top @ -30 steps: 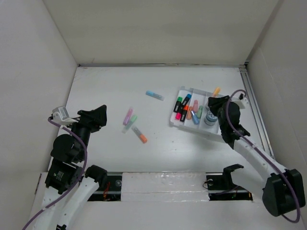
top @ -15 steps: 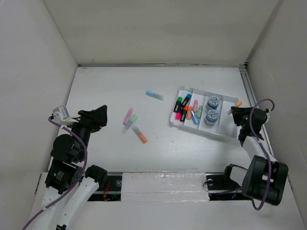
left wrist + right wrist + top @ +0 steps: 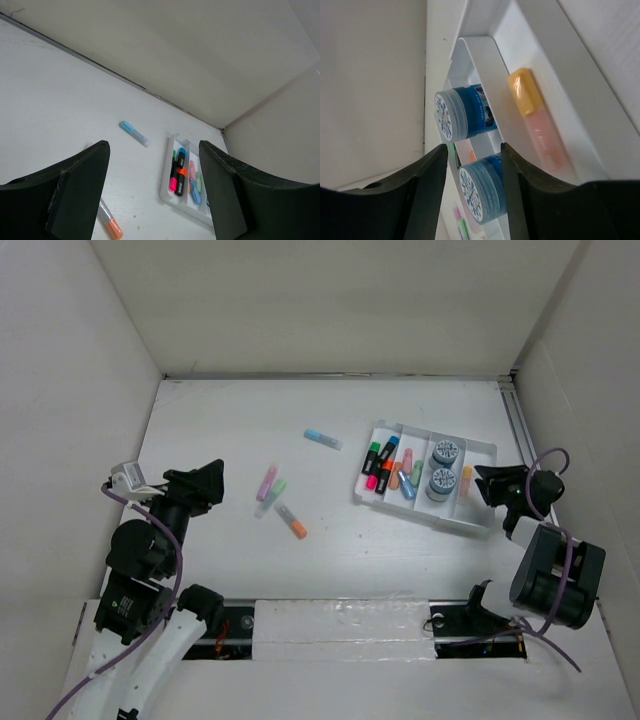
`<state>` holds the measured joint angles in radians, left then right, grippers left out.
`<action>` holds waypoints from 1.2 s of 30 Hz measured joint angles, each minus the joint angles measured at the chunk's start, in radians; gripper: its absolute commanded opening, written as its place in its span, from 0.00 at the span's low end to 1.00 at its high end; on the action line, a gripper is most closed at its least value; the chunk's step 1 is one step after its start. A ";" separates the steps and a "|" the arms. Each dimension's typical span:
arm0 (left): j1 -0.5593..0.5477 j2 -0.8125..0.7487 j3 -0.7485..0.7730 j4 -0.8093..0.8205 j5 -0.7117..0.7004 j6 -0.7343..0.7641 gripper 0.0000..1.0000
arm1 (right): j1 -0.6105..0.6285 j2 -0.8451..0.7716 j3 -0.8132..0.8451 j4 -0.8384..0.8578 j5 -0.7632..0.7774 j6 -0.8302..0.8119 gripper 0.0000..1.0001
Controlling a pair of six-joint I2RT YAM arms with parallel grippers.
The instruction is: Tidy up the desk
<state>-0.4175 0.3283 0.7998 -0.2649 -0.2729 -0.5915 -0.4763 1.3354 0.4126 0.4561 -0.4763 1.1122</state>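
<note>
The desk [image 3: 330,550] is a white walled tabletop. A small white compartmented tray [image 3: 421,505] holds several highlighters, two blue jars [image 3: 441,466] and an orange-capped pink marker [image 3: 465,483] in its right compartment. Loose on the desk lie a blue marker [image 3: 322,438], a pink one [image 3: 266,481], a green one [image 3: 273,494] and an orange-capped one [image 3: 291,521]. My right gripper [image 3: 484,486] is open and empty just right of the tray; its wrist view shows the jars [image 3: 462,117] and the marker [image 3: 537,117] beyond the gripper [image 3: 472,155]. My left gripper [image 3: 212,486] is open and empty, left of the loose markers.
White wall panels close the desk at the back and both sides. A metal rail [image 3: 530,460] runs along the right edge beside the tray. The left wrist view shows the blue marker [image 3: 133,134], the tray [image 3: 165,186] and the orange-capped marker [image 3: 110,222].
My right arm swung from over the tray to its right side. The orange-capped pink marker went from beside the gripper into the tray's right compartment. The left arm has not moved.
</note>
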 measured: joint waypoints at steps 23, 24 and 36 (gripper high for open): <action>0.000 0.010 -0.002 0.013 0.009 0.002 0.68 | 1.135 -0.070 0.389 -0.252 0.429 -0.401 0.54; 0.000 0.010 -0.002 0.014 0.010 0.003 0.68 | 1.207 -0.005 0.426 -0.274 0.457 -0.424 0.56; 0.000 0.010 -0.002 0.014 0.011 0.008 0.68 | 1.571 0.490 0.710 -0.537 0.708 -0.619 0.64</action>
<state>-0.4175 0.3382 0.7979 -0.2508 -0.2619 -0.5838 1.0950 1.8252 1.1229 -0.0811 0.2317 0.4931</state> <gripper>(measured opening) 0.679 0.644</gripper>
